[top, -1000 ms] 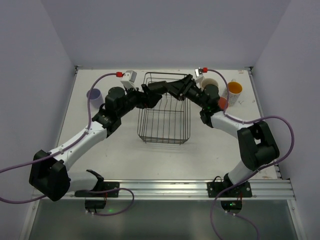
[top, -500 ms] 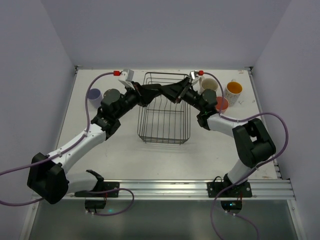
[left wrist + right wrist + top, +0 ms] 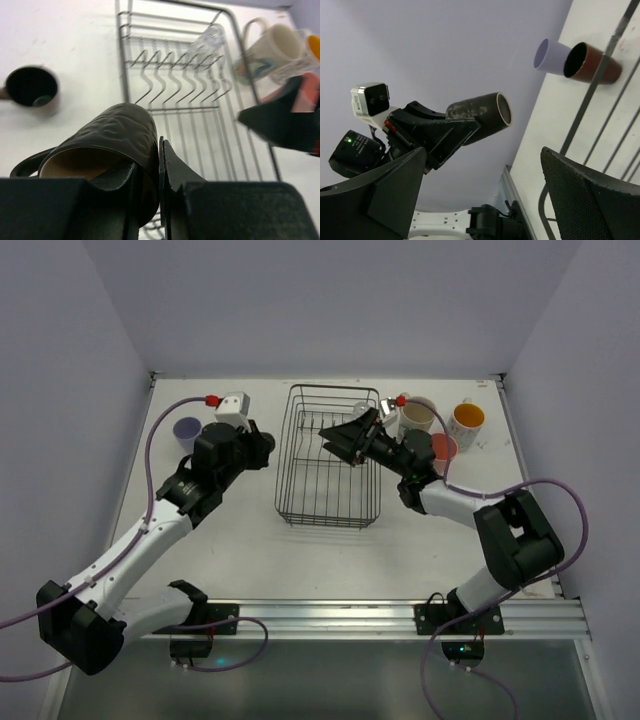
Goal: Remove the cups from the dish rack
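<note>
Since a second ago, your left arm has pulled back from over the dish rack (image 3: 327,524). It now sits off the rack's left side, above the far-left part of the bench (image 3: 300,570). Back then both grippers met above the far end of the rack. Now they are apart, and your right gripper (image 3: 340,437) has gone from half-closed to fingers spread wide.

Your left gripper (image 3: 159,150) is pressed onto the wall of the black mug (image 3: 110,135), one finger inside the rim and one outside. The mug is tipped on its side in the air, clear of the rack, with its handle on the side away from the rack. Your right gripper holds nothing. It hangs over the far right part of the rack, with most of the rack's width between it and the mug.

One clear glass (image 3: 207,37) stands in the rack's far right corner, close beside your right gripper.

The lavender tumbler (image 3: 187,430) and the brown mug (image 3: 31,87) stand on the bench near its far-left corner. The cream printed mug (image 3: 418,415), the orange-lined tumbler (image 3: 467,420) and the pink tumbler (image 3: 443,448) are grouped just right of the rack, toward the far-right corner.
</note>
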Controlling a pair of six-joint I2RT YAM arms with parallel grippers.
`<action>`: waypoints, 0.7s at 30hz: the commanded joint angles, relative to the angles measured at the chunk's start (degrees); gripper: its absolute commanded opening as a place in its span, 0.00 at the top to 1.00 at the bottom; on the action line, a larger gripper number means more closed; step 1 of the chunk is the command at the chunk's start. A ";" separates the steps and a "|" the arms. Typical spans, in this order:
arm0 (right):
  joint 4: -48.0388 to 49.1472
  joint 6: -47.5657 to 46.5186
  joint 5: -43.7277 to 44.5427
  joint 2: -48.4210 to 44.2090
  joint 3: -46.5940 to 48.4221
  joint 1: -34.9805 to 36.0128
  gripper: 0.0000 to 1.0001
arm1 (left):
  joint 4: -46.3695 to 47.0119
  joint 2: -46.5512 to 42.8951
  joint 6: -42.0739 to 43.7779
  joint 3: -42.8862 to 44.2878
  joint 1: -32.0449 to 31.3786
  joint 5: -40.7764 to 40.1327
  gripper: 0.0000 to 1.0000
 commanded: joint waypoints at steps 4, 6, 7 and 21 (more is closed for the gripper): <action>-10.83 -13.52 4.00 -9.91 -1.14 -0.53 0.01 | -18.69 -0.98 -0.10 -0.83 4.40 -11.32 1.00; -17.33 -18.26 4.09 -12.63 0.00 -0.53 0.01 | -18.79 -0.27 -0.46 -3.82 7.40 -9.75 1.00; -19.62 -20.11 4.09 -13.51 1.40 -0.53 0.01 | -18.61 -0.10 -0.64 -4.61 10.63 -9.22 1.00; -45.21 -41.83 8.13 -17.74 9.41 -0.44 0.01 | -16.33 19.06 1.82 -0.23 23.67 -10.88 0.97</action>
